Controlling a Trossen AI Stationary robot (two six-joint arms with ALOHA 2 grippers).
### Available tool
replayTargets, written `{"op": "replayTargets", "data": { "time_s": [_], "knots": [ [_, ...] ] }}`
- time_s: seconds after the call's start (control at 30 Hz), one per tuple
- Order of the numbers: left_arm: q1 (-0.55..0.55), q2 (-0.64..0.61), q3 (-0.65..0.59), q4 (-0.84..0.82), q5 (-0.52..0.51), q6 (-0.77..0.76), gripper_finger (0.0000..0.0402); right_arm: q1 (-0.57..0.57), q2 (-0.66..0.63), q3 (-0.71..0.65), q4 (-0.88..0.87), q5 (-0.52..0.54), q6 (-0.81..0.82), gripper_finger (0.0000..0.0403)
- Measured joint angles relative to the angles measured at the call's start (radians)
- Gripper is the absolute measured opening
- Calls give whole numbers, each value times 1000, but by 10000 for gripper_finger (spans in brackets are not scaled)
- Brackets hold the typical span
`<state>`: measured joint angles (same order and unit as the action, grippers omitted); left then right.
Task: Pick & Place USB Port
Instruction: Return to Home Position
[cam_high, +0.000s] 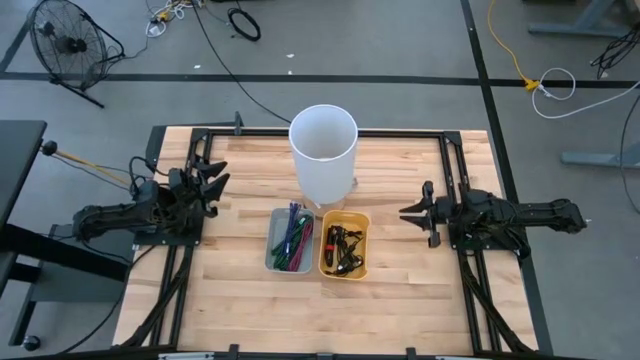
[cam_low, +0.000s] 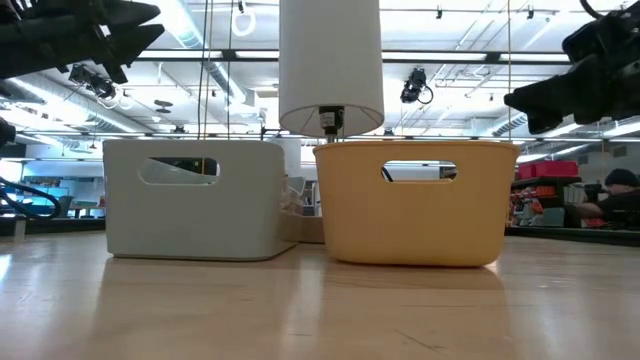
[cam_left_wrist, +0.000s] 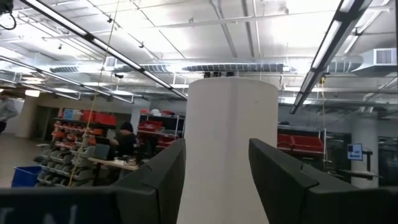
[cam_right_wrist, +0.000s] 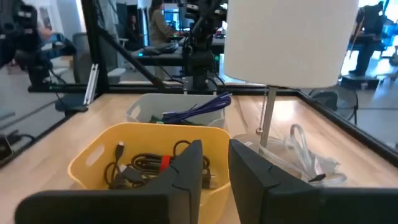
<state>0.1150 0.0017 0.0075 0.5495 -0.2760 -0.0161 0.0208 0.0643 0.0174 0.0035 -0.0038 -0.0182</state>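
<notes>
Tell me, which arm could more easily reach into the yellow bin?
Probably right. The right gripper faces the yellow bin directly; the gray bin lies between it and the left gripper.

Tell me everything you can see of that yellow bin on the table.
The yellow bin is a rectangular tub with rounded corners, seemingly smooth plastic, with a handle slot cut near the rim. It stands upright on the wooden table, close beside the gray bin; whether they touch is unclear. Inside lies a tangle of black cables, one with a red part.
</notes>
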Motion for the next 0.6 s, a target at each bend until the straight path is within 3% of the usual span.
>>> {"op": "replayTargets", "data": {
  "time_s": [0.27, 0.5, 0.6],
  "knots": [
    [4, 0, 0, 0, 1, 0, 181, 0, 0, 0, 2, -11, 36, 80],
    [95, -1, 0, -11, 6, 0, 181, 0, 0, 0, 2, -13, 36, 80],
    [84, -1, 0, -10, -26, 0, 181, 0, 0, 0, 2, -13, 36, 80]
  ]
}}
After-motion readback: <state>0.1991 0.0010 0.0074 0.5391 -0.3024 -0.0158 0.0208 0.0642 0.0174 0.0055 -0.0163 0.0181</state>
